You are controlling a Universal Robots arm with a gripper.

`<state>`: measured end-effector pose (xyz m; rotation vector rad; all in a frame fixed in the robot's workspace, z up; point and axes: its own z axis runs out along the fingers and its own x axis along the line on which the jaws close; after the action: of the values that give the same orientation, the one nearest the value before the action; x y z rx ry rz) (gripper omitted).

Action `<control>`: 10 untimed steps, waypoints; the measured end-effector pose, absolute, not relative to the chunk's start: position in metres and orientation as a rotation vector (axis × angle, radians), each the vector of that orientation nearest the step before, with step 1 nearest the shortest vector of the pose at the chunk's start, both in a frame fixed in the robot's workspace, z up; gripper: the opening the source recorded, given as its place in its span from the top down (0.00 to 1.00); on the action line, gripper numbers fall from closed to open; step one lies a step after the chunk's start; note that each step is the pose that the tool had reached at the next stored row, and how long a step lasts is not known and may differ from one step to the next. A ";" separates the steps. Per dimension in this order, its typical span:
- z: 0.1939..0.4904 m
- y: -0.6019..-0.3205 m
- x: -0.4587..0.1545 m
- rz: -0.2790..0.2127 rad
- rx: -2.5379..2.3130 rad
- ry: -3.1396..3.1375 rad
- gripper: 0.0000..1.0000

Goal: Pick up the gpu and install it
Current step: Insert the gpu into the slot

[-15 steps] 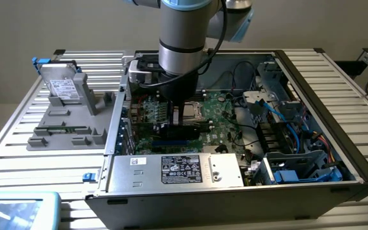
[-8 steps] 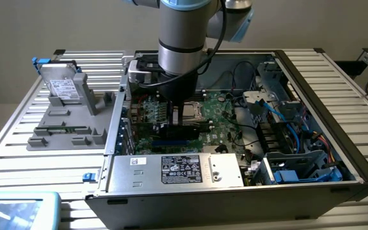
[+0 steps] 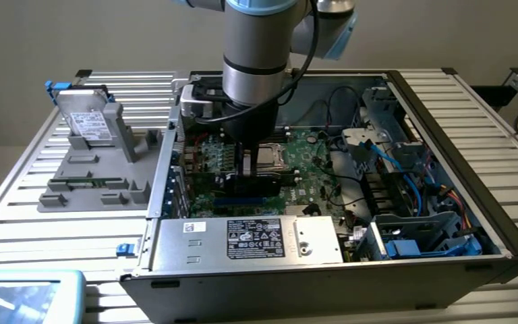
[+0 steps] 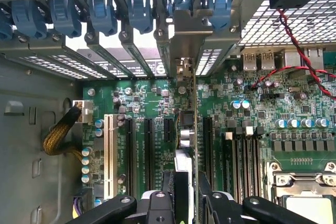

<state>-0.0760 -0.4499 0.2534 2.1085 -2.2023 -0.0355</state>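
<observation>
Open computer case (image 3: 471, 172) on a slatted worktop (image 3: 25, 216).
Under the jaws lies the green motherboard (image 4: 152, 98). Beyond them a row of blue clips (image 4: 100, 11) lines the case's back wall, with a white slot (image 4: 109, 156) and a yellow cable (image 4: 58, 135) off to one side. A labelled power supply (image 3: 250, 239) sits near the jaws. A hard drive (image 3: 88, 125) in a grey holder (image 3: 88, 182) stands well apart, to the exterior view's left.
</observation>
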 end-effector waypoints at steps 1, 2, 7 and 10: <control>0.253 -0.450 -0.076 -0.035 2.109 -2.202 0.72; 0.253 -0.450 -0.076 -0.035 2.109 -2.202 0.72; 0.253 -0.450 -0.076 -0.035 2.109 -2.202 0.72; 0.253 -0.450 -0.076 -0.036 2.109 -2.203 0.72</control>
<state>-0.0765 -0.4498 0.2529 2.1090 -2.2027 -0.0365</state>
